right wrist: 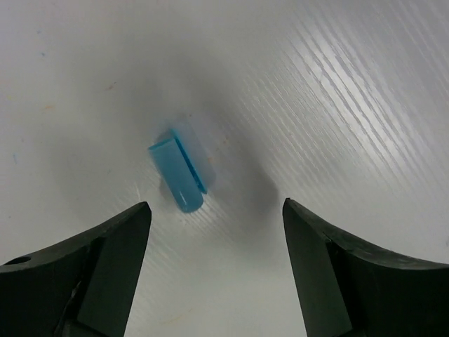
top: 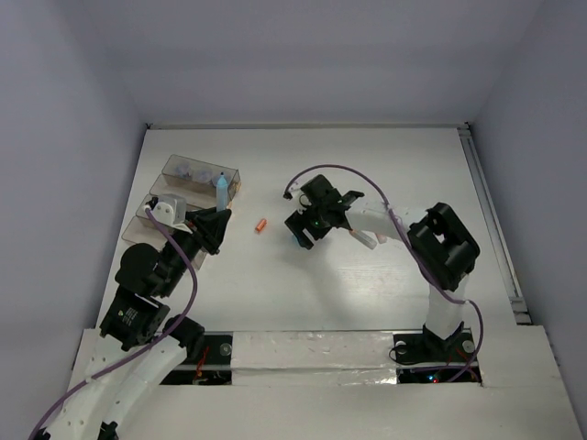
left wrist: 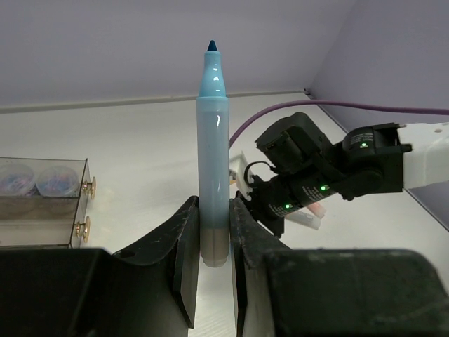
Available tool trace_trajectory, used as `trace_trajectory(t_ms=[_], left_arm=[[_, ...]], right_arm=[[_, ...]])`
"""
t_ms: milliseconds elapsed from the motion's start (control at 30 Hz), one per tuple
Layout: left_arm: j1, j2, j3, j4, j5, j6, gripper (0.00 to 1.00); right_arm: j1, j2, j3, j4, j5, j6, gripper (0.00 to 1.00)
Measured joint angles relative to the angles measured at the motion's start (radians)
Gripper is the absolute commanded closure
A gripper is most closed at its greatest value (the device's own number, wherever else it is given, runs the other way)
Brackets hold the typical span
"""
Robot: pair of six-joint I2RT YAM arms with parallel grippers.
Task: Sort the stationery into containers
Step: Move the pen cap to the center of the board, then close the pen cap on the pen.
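Uncapped blue marker point(left wrist: 212, 140), base clamped in my left claw point(left wrist: 214, 210), near the clear bins point(top: 231, 186) far left. My right claw point(right wrist: 216, 210), jaws apart, hovers above a blue cap point(right wrist: 179, 172) on the worktop point(right wrist: 337, 105). Light and slick, I judge; pinch its sides.

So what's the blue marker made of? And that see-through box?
The marker looks like smooth plastic, light blue and glossy; a bright streak of light runs down its barrel. The box is likely clear hard plastic; you can see the tubs through its wall, and its little knobs look like shiny gold metal.
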State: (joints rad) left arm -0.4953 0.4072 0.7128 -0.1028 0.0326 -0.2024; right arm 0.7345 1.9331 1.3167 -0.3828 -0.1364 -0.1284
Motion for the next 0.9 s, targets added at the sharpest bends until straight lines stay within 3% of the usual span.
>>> trace_trajectory(t_ms=[200, 333, 533, 900], left_arm=[[0.000, 0.000, 0.000, 0.000, 0.000, 0.000, 1.00], [0.000, 0.000, 0.000, 0.000, 0.001, 0.000, 1.00], [0.000, -0.006, 0.000, 0.000, 0.001, 0.000, 1.00], [0.007, -0.012, 0.000, 0.000, 0.001, 0.000, 1.00]], right_arm=[[0.035, -0.175, -0.127, 0.067, 0.010, 0.166, 0.25], [0.065, -0.262, -0.239, 0.188, -0.085, 0.337, 0.27], [0.091, -0.209, -0.299, 0.301, -0.155, 0.515, 0.24], [0.076, -0.130, -0.280, 0.339, -0.036, 0.621, 0.22]])
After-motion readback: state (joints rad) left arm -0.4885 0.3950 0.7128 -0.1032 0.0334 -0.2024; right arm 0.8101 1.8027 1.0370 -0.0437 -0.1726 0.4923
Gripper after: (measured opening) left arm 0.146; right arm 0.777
